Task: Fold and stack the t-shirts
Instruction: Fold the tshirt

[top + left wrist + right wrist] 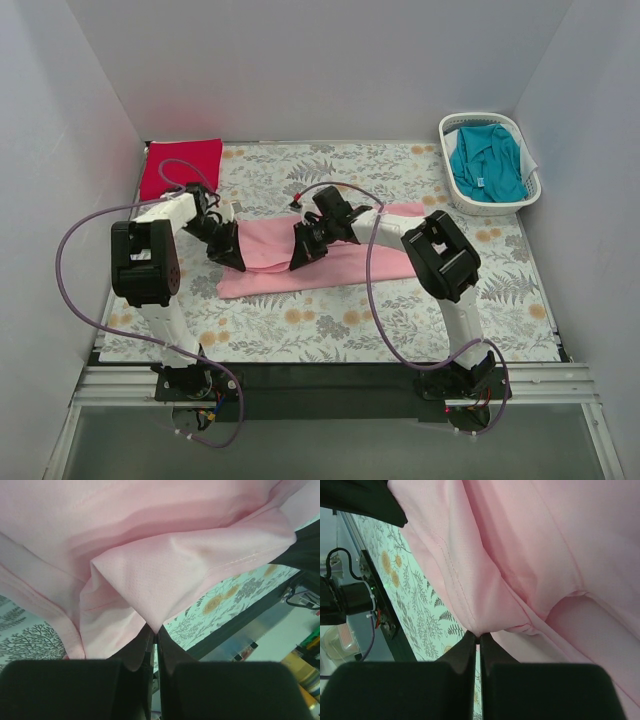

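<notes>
A light pink t-shirt (330,262) lies folded lengthwise across the middle of the floral cloth. My left gripper (232,258) is shut on its left part, pinching a lifted fold of pink fabric (160,580) at the tips (156,632). My right gripper (300,255) is shut on a hemmed edge of the same shirt (485,580) at its tips (478,637), near the shirt's middle. A red t-shirt (182,167) lies folded at the back left corner. A teal t-shirt (486,162) sits crumpled in the white basket (455,185).
The grey-and-orange floral cloth (330,330) covers the table. The white slatted basket stands at the back right by the wall. Purple cables loop off both arms near the front rail (330,385). White walls close in three sides.
</notes>
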Available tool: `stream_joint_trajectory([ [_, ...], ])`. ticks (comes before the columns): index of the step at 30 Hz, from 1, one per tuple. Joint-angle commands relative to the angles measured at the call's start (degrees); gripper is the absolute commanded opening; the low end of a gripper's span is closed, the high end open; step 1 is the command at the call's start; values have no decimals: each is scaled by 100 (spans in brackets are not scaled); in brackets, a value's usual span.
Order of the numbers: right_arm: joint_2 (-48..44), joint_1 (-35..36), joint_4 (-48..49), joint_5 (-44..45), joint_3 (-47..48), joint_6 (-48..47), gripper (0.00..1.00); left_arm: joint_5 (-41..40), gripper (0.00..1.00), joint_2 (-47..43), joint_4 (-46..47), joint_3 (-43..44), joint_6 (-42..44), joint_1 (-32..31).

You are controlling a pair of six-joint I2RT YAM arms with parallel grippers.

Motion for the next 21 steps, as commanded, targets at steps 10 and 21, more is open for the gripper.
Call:
stream_joint_trajectory([
  [10, 370, -358, 228, -199, 822, -101, 1, 509, 0, 315, 187, 1207, -217, -16],
  [21, 459, -411, 246, -340, 831, -22, 39, 334, 15, 588, 275, 1410, -358, 2],
])
